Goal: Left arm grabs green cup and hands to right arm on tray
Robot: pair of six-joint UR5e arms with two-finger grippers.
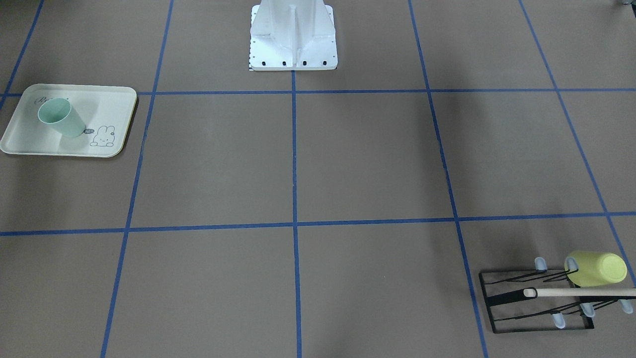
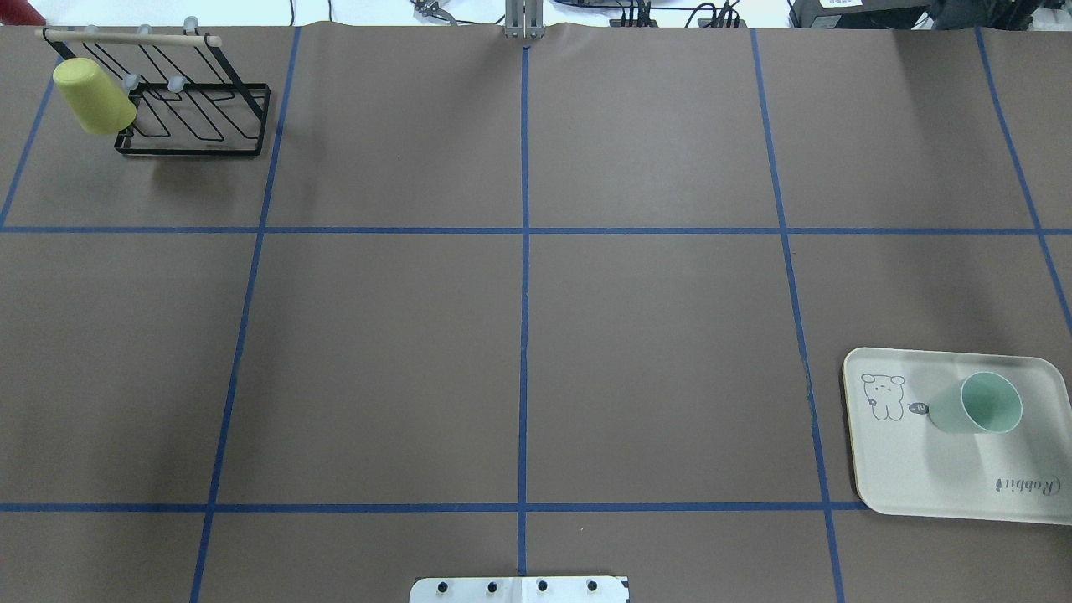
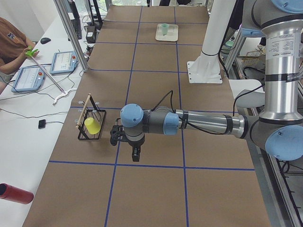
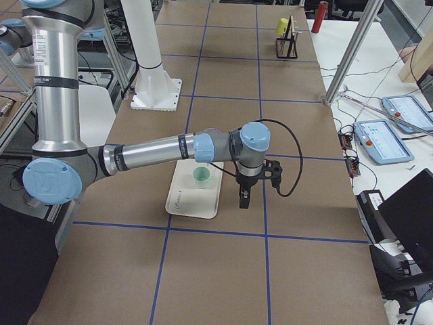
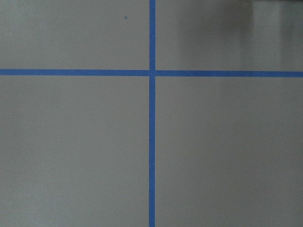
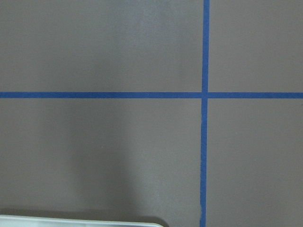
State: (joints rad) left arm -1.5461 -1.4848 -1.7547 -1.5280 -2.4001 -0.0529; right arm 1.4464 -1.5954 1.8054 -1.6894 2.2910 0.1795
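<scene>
The green cup stands upright, mouth up, on the cream tray at the table's right end. Both also show in the front view, the cup on the tray. No arm shows in the overhead or front views. In the exterior left view my left gripper points down above the table beside the rack, far from the cup. In the exterior right view my right gripper points down just beside the tray, next to the cup. Both are open.
A yellow-green cup hangs on a black wire rack at the far left corner. The white robot base stands at the robot's edge of the table. The right wrist view shows the tray's edge. An operator sits beside the table.
</scene>
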